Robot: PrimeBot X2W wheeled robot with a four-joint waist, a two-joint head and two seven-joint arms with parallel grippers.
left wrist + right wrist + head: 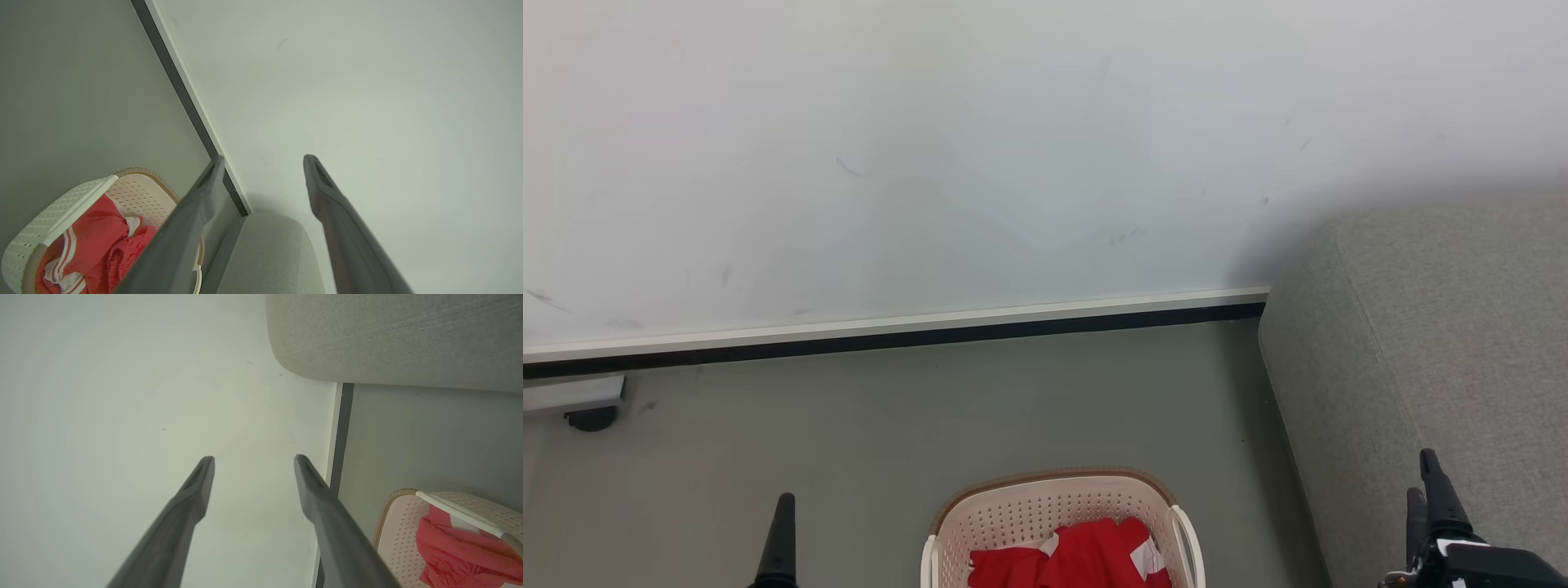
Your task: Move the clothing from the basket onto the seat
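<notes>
The cream basket (1029,510) with a brown rim stands on the floor at the bottom centre of the head view, and red clothing (1078,559) with white trim lies bunched inside it. The grey seat (1445,343) rises to the basket's right. My left gripper (264,159) is open and empty, up in the air to the left of the basket; one of its fingers (783,531) shows at the lower left. My right gripper (1421,474) hangs open and empty over the seat's front edge. The wrist views also show the basket (61,212) (400,531), clothing (102,241) (453,551) and seat (269,253) (388,335).
A white wall (1013,163) with a pale baseboard and dark strip (931,331) runs behind the grey floor (890,425). At the far left a white box on a dark foot (584,404) sits against the wall. Open floor lies left of and behind the basket.
</notes>
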